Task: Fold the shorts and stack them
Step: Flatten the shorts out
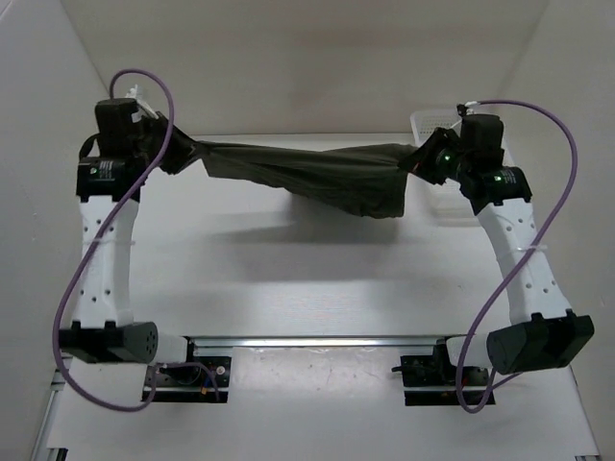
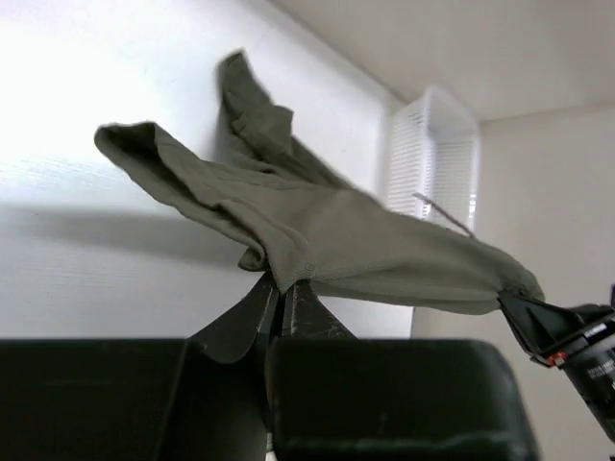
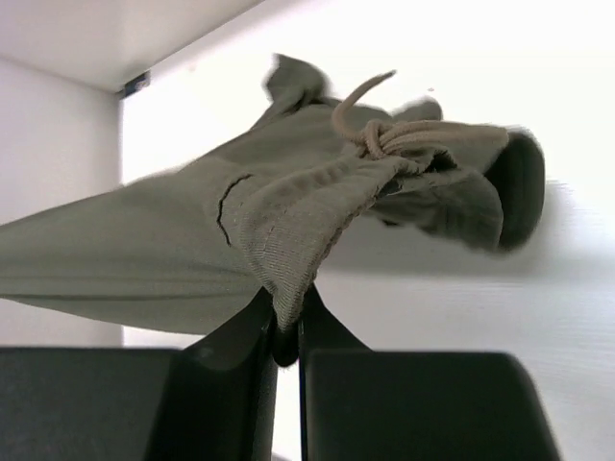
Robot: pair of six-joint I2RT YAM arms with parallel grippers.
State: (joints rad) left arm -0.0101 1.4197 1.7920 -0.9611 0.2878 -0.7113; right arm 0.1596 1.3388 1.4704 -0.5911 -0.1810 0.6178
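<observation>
place: robot lab | signs: plain white walls point(image 1: 307, 58), white table point(image 1: 288, 279), mounting rail point(image 1: 317, 339)

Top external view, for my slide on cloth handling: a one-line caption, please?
Olive shorts hang stretched between the left fingers and right fingers, held clear of the table.

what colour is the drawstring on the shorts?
Light tan, paler than the olive shorts. The drawstring shows best in the right wrist view, knotted at the waist.
</observation>
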